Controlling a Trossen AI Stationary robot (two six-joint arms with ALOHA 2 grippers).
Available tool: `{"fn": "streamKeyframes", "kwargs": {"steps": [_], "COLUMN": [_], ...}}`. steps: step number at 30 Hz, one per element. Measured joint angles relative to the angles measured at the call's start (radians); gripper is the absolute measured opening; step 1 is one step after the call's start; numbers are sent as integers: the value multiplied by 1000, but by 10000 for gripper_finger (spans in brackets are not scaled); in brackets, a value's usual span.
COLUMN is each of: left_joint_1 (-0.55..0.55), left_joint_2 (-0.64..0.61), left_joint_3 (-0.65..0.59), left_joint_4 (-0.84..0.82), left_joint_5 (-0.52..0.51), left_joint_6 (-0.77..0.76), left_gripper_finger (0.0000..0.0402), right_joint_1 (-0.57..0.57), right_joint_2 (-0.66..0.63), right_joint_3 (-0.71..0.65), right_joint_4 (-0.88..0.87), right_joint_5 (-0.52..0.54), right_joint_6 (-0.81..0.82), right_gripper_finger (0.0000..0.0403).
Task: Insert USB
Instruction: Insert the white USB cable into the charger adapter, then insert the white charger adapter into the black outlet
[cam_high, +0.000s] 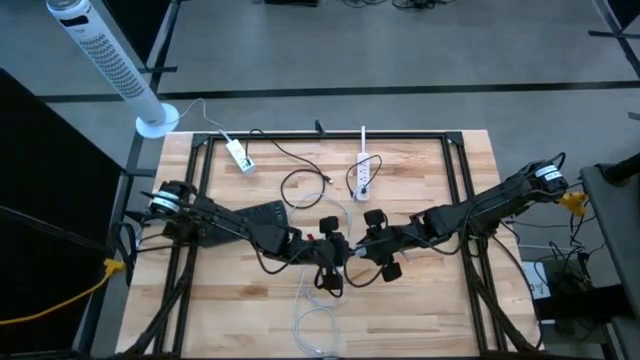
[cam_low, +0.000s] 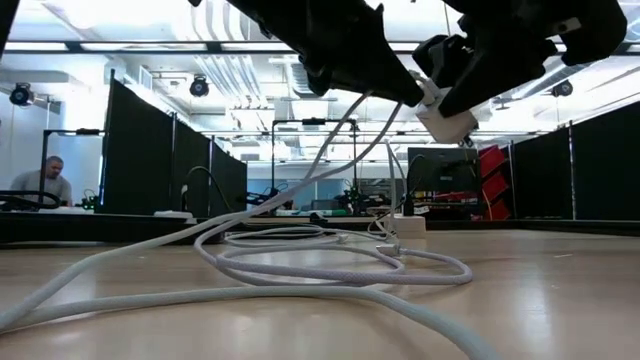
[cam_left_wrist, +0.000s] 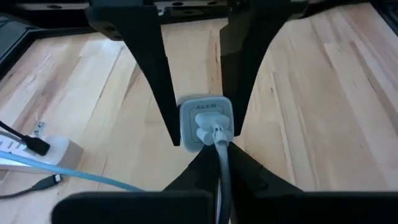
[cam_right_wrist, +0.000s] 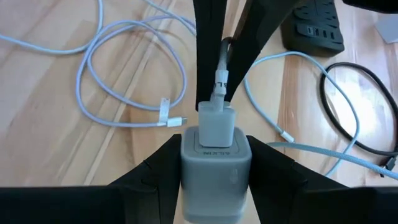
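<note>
USB plug seemingly seated in charger, claws meeting mid-table.

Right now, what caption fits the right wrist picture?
Right gripper holds a grey charger; left gripper grips its plugged-in cable.

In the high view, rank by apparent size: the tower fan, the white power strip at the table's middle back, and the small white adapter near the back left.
1. Tower fan: by far the largest, though it stands taller, nearer the camera.
2. White power strip.
3. Small white adapter: slightly smaller than the strip; both lie on the table, so this is a fair comparison.
</note>
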Motion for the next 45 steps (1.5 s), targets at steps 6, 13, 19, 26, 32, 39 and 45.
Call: {"fn": "streamKeyframes", "kwargs": {"steps": [6,13,19,26,32,39,45], "left_joint_1": [5,5,2,-71,-177,-206,-166], "left_joint_2": [-2,-9,-75,-215,-368,-592,-757], "left_joint_3": [0,5,4,-8,-141,-457,-618], "left_joint_4": [104,105,-40,-253,-294,-335,-553], "left_joint_5": [-4,-8,-8,-76,-253,-358,-393], "left_joint_6": [-3,32,1,-45,-123,-491,-840], "left_gripper_finger": [21,55,99,124,119,93,68], "right_joint_1": [-1,-2,-2,-3,-19,-121,-198], "right_joint_2": [1,4,2,-6,24,188,350], "right_joint_3": [-1,-2,-2,-1,0,8,145], "right_joint_4": [13,12,9,14,162,553,631], "right_joint_5": [1,1,22,41,38,-113,-171], "right_joint_6": [0,1,-13,-29,-85,-157,-141], "right_gripper_finger": [141,141,141,141,141,141,141]}}
